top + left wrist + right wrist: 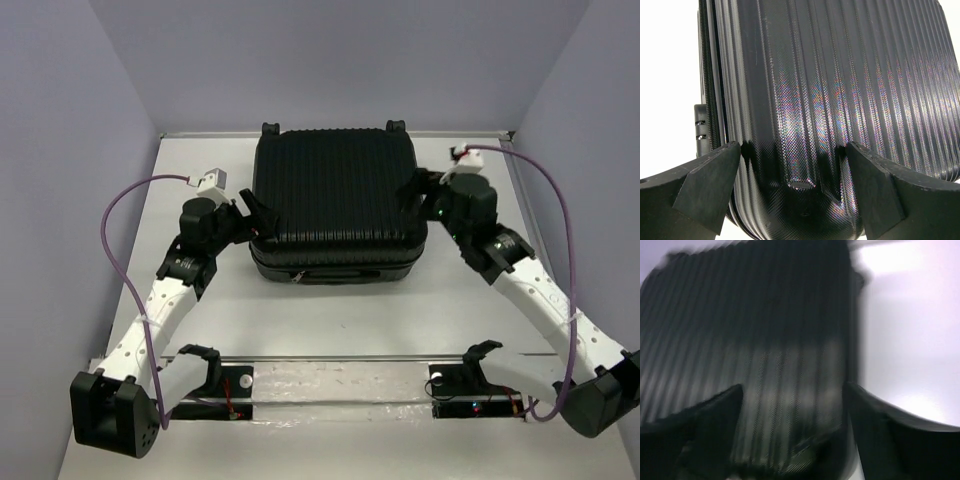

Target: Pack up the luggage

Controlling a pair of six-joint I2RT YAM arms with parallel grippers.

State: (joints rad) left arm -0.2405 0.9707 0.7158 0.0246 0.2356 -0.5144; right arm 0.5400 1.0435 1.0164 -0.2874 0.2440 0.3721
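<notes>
The luggage (pixel 335 195) is a large black ribbed hard-shell suitcase lying closed and flat at the table's back middle, wheels at the far edge. My left gripper (pixel 255 215) is open at its left front corner, jaws spread around the ribbed shell (pixel 840 90). My right gripper (pixel 418 190) is open at its right edge, jaws spread over the shell (pixel 755 330). The right wrist view is blurred. The zipper seam (pixel 710 75) runs along the shell's left side.
A clear-taped metal rail (pixel 340 385) with two black clamps (pixel 205 365) (pixel 470 365) runs along the near table edge. A purple cable (pixel 125 215) loops off each arm. Grey walls enclose the white table (pixel 340 320) on three sides.
</notes>
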